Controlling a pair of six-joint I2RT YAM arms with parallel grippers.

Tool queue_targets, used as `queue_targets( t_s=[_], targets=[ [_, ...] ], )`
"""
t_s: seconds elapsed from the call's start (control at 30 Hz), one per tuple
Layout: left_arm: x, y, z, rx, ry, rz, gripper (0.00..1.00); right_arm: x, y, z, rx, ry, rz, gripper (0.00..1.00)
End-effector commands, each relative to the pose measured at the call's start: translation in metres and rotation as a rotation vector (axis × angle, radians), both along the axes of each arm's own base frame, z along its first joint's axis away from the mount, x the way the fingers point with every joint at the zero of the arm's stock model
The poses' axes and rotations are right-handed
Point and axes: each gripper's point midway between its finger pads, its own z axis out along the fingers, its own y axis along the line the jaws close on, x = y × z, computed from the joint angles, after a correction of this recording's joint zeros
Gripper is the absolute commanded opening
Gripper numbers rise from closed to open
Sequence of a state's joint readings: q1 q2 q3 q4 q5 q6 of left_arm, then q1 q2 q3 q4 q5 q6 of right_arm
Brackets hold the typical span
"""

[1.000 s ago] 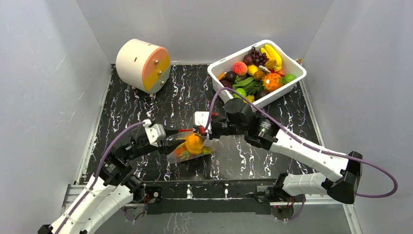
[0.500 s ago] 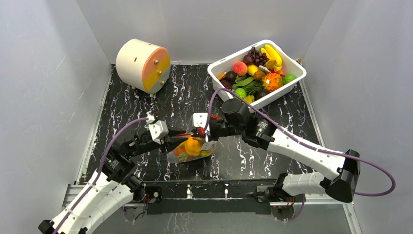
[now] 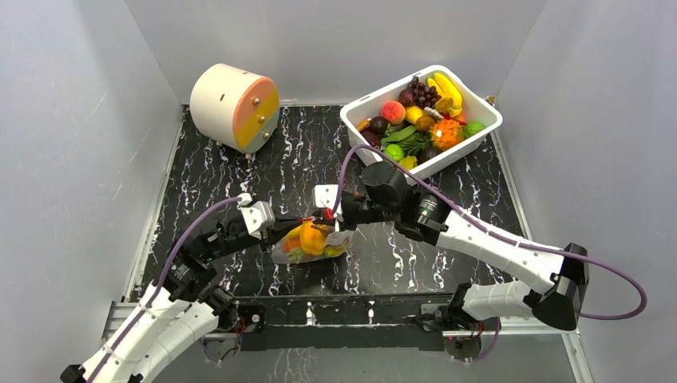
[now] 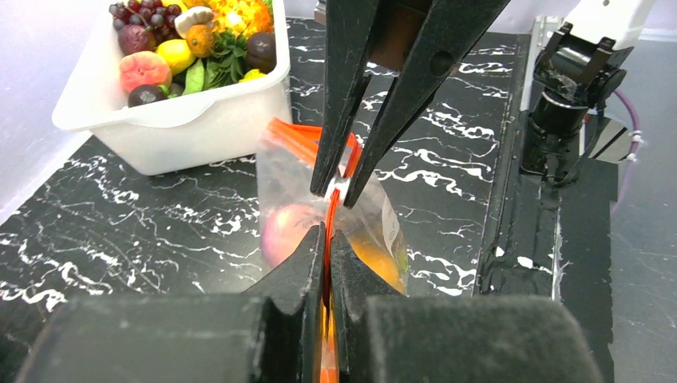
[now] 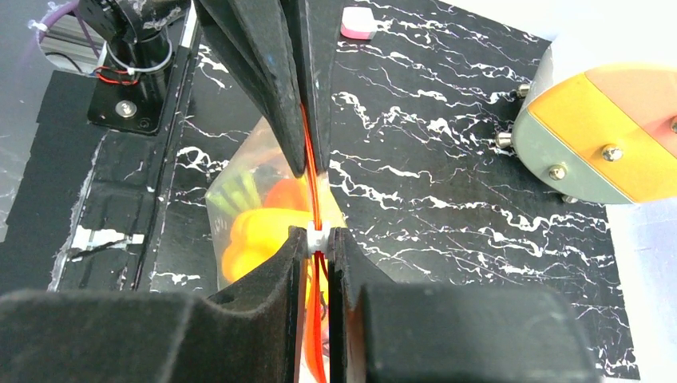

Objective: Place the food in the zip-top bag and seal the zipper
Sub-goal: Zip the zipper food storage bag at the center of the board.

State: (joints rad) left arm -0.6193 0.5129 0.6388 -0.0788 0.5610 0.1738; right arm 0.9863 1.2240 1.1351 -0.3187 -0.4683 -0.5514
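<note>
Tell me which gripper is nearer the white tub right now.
Right. The right gripper pinches the zipper on the side toward the white tub, in front of it; the left gripper pinches the same zipper farther off, toward the near-left.

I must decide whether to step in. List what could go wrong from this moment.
The left tool and right tool both pinch the thin zipper; a pull apart could slip it from either grip. The food bulges the bag just under the rim, so the seal might not close fully there.
</note>
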Motion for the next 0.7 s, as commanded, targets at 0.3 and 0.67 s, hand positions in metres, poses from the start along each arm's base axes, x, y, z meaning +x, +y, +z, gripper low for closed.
queue_targets(
  t_s=[0.3,0.67],
  targets=[
    [0.005,0.029,0.039,0.03,-0.139,0.135,0.0,0.031,-0.034,0.004,-0.031,-0.043,-0.154,0.0],
    [0.006,0.032,0.03,0.029,-0.125,0.158,0.0,0.046,-0.072,-0.011,-0.117,-0.052,-0.282,0.0]
  ],
)
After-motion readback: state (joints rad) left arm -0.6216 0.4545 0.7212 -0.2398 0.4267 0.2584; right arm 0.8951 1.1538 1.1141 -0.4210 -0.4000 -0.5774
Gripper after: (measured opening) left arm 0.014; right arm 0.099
